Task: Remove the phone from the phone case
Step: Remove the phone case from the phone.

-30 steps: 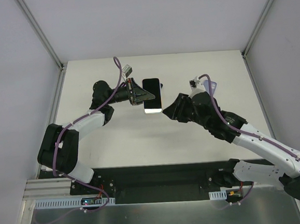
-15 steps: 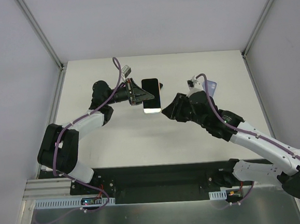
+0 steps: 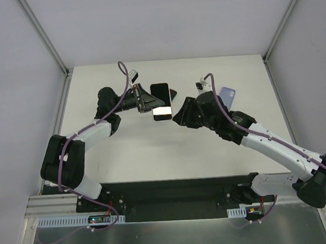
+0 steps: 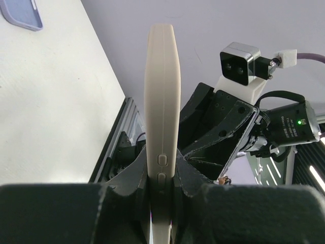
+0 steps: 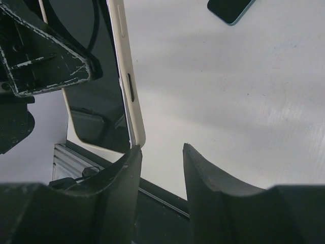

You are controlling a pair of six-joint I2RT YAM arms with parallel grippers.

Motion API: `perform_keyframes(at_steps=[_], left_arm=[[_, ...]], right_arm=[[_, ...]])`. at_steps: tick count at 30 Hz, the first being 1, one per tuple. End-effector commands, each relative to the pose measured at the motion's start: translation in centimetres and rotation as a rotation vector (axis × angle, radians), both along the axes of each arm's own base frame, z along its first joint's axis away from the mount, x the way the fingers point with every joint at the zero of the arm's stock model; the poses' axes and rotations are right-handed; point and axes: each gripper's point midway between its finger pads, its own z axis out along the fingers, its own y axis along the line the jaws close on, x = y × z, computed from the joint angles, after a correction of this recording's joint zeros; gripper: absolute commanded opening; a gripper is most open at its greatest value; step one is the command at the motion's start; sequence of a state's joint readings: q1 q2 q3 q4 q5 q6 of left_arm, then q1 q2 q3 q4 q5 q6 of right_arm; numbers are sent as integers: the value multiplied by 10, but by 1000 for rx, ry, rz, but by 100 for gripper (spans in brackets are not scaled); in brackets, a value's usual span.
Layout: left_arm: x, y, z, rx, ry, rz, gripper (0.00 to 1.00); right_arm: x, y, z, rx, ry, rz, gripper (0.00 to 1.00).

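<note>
The left claw point(image 3: 148, 103) is clenched on the phone point(image 3: 160, 102) and holds it up in the air, above the bench point(image 3: 126, 153); its fingers point(image 4: 190, 178) press both faces beside the side buttons. The right claw point(image 5: 160, 152) is released, jaws apart, with one fingertip point(image 5: 133, 152) next to the phone's near corner; I cannot tell if it touches. From above, the phone's long axis runs from far to near, with the screen turned upward. The lilac phone case point(image 3: 227, 94) lies flat on the bench, to the right, apart from both claws. A wide part of pale bench lies between the claws and the near edge.
</note>
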State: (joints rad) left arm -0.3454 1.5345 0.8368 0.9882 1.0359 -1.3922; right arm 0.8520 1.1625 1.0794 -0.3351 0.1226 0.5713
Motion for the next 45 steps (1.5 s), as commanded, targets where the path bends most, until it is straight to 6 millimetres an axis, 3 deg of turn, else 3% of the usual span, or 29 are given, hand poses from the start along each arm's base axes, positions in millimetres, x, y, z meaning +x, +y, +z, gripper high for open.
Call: perform_keyframes(at_steps=[1,6,11,18,21,24,28,41,45], left_arm=[[-29,-6,32,-50,-124,-79,0],[-32,-7,37,-54,-131,-88,0],[-36,-6,41,-62,-140,-94,0],[-37,-6,39,-73,-116,-101,0],[-37,-6,40,-98,-121,-108,0],[-36,-6,42,-135,-106,-119,0],[-34,-7,37,-159,-59,-127,0],[-42,-16,25,-133,-48,-144,0],[-45,-16,21,-127,-43,-145,0]], right_arm=[[10,28,27,85,-34,41,42],[19,37,17,68,-16,46,42],[25,45,25,114,-47,55,41],[26,42,54,273,-167,70,42],[23,43,51,320,-164,94,43],[22,50,75,457,-224,138,44],[21,53,78,521,-226,155,45],[33,93,101,681,-191,261,45],[34,88,128,783,-234,298,41]])
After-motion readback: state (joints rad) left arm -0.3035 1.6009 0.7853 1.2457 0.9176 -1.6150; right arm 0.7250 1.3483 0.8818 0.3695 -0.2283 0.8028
